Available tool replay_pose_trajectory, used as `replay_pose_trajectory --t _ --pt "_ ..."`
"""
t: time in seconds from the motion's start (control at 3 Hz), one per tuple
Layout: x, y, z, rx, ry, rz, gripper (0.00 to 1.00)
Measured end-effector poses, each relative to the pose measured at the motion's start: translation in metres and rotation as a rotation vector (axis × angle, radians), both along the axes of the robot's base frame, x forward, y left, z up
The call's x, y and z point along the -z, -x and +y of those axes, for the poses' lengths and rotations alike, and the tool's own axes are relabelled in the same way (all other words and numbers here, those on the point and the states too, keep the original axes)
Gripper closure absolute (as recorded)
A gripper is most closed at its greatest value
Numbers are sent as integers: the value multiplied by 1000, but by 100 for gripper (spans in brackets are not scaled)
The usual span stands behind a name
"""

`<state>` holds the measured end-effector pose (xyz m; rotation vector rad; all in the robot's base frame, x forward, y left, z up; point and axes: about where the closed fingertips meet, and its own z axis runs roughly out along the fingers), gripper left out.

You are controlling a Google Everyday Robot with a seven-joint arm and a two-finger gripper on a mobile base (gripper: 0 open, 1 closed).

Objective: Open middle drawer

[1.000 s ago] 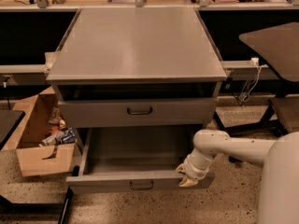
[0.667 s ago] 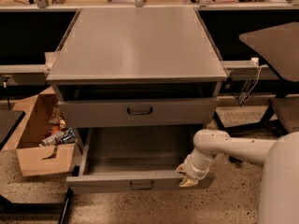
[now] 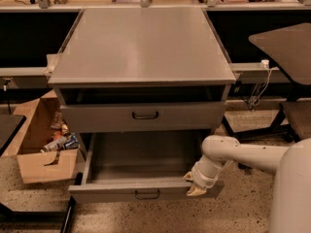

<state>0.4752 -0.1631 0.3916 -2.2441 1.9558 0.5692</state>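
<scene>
Camera view: cabinet (image 3: 141,47) mid-frame, arm (image 3: 243,154) coming in from lower right.
Middle drawer (image 3: 107,192): lower centre of frame, pulled well out; we see its bare tray. Front runs left-right.
Handle (image 3: 147,194): centre of that front.
Gripper (image 3: 196,183): right of centre, low in frame, at the front's top edge, right of the handle.
Grip state: we can't tell, open or closed.
Key relation: front sits right at the gripper, tray runs back twd the cabinet, so any further pull goes twd bottom of frame.
Progress: we judge it nearly done.
Upper drawer (image 3: 97,118): just above, own handle, not our target.
Box (image 3: 46,166): cardboard, left of frame, beside cabinet.
</scene>
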Motion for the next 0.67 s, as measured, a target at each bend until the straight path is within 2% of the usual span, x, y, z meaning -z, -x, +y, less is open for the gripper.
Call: replay_pose_trajectory --t 0.33,0.67 --pt "0 0 0 0 0 0 81" --pt "0 0 0 0 0 0 57"
